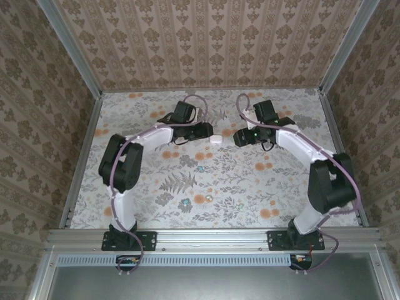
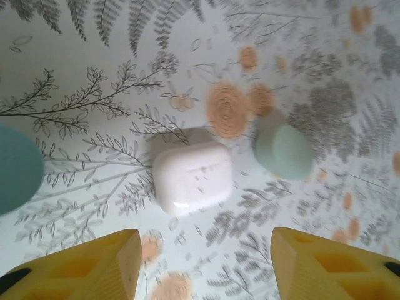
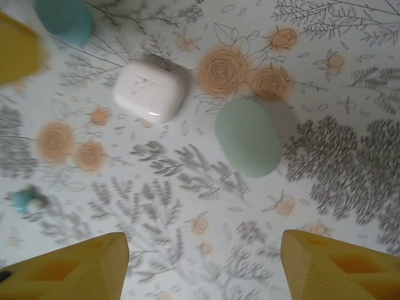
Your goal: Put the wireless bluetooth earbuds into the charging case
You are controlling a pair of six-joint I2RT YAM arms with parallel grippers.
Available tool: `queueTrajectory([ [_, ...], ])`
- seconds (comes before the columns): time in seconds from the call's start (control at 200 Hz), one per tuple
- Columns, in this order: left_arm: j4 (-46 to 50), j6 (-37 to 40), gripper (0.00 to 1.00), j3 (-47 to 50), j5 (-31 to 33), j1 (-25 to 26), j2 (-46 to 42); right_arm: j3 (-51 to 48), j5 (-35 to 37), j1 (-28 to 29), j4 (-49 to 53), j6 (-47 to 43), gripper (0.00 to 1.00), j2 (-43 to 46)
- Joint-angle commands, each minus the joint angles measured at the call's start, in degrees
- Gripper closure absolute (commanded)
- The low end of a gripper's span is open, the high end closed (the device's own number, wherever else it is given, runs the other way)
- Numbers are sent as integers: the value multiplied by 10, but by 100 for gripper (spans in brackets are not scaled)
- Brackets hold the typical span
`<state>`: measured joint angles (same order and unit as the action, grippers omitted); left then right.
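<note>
Teal earbud (image 3: 28, 201), perhaps, near right hand (image 3: 203, 247)

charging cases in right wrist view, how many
3: white case upper left of centre, pale green case right of it, teal case at the top-left corner. Others may be hidden.

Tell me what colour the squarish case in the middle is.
The squarish case is glossy white. It shows best in the left wrist view.

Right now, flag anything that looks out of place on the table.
Nothing is spilled or broken. The white case and pale green case both look shut, while a teal earbud lies loose on the table, apart from them.
</note>
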<state>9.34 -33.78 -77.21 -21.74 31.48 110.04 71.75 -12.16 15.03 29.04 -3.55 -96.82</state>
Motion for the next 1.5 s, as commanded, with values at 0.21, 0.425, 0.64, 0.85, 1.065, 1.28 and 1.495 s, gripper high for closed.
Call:
queueTrajectory([
  [0.21, -79, 33, 43, 172, 49, -8, -210, 117, 59, -1, 91, -193, 27, -152],
  [0.425, -92, 34, 42, 290, 92, -22, -343, 173, 36, -2, 102, -198, 27, -216],
  [0.64, -86, 34, 40, 357, 109, -40, -430, 216, 24, 0, 128, -202, 32, -258],
  [0.85, -83, 40, 39, 364, 106, -46, -454, 223, 32, 6, 135, -200, 40, -278],
  [1.065, -95, 30, 39, 353, 76, -46, -445, 184, 23, 12, 109, -180, 62, -243],
  [1.28, -121, 13, 39, 351, 55, -46, -447, 36, -43, 27, -4, -125, 64, -73],
  [1.495, -156, -26, 36, 316, -9, -45, -423, -101, -64, 73, -102, -106, 65, 122],
])
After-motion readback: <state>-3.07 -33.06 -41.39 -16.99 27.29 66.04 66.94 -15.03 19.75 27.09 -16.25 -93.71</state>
